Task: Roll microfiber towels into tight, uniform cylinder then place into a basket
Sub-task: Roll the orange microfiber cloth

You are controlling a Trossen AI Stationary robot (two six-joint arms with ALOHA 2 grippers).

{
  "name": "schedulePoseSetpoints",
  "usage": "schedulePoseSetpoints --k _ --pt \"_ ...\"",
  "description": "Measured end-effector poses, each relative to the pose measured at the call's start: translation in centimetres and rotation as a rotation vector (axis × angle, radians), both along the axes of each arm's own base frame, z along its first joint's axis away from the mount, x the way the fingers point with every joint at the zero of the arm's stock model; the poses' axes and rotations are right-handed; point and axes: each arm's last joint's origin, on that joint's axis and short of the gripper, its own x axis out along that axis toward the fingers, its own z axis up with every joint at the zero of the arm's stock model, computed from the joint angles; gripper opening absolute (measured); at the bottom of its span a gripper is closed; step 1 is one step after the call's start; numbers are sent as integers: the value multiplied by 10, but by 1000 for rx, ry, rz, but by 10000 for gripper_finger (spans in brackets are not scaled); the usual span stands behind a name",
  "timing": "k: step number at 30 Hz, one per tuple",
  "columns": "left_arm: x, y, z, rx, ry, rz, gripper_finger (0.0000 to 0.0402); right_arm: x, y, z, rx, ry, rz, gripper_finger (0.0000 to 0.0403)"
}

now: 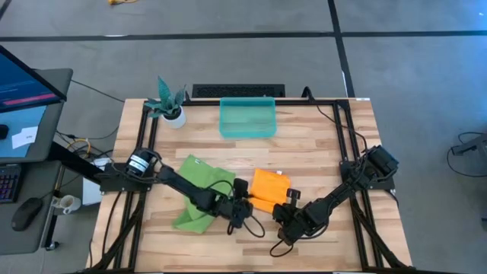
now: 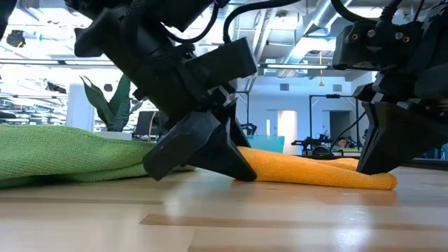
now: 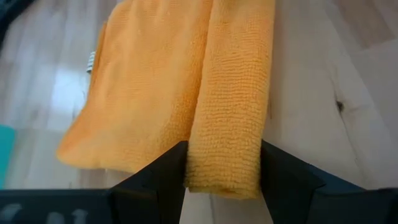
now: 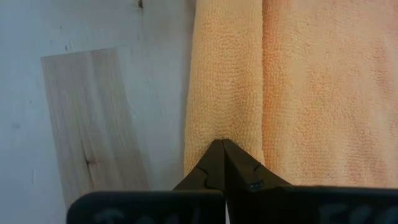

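- Orange-yellow towel [image 1: 268, 188] lies on the wooden table [image 1: 319, 144], near the front edge and roughly midway between the two arms; its front edge is folded over into a thick, soft roll, seen clearly in the left wrist view [image 3: 230, 112].
- Left gripper [image 3: 222, 171] straddles one end of that rolled edge: its two dark fingers [image 3: 165, 171] stand apart with the roll filling the gap between them, cloth touching both inner faces, so it has hold of the towel at a wide spread.
- Right gripper [image 4: 221, 163] sits at the other end of the same rolled edge with its fingertips pressed together into a point; the tip rests at the cloth's edge, and whether any fabric is pinched between the fingers cannot be told.
- Low view shows both grippers down at table height, the left gripper [image 2: 203, 150] and the right gripper [image 2: 381, 150] at opposite ends of the orange towel [image 2: 315, 171].
- Lime green towel [image 1: 199, 190] lies crumpled just beside the orange one, under the left arm.
- Teal basket [image 1: 247, 118] stands at the back of the table, well apart from both towels.
- White pot with a teal plant [image 1: 171, 106] stands to the basket's left.
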Motion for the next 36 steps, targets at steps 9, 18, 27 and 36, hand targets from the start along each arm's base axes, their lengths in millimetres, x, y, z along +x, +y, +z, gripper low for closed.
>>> schedulePoseSetpoints --k 9,18,27,36 --pt "-6 -14 25 197 -11 -3 173 0 0 0 1 0 0 12" --pt "-11 -34 44 170 -32 -24 173 0 0 0 4 2 1 12" --pt "-14 -48 45 91 -51 -83 173 0 1 0 9 3 2 12" --pt "-12 -29 33 5 -43 -56 173 0 1 0 10 3 2 12"
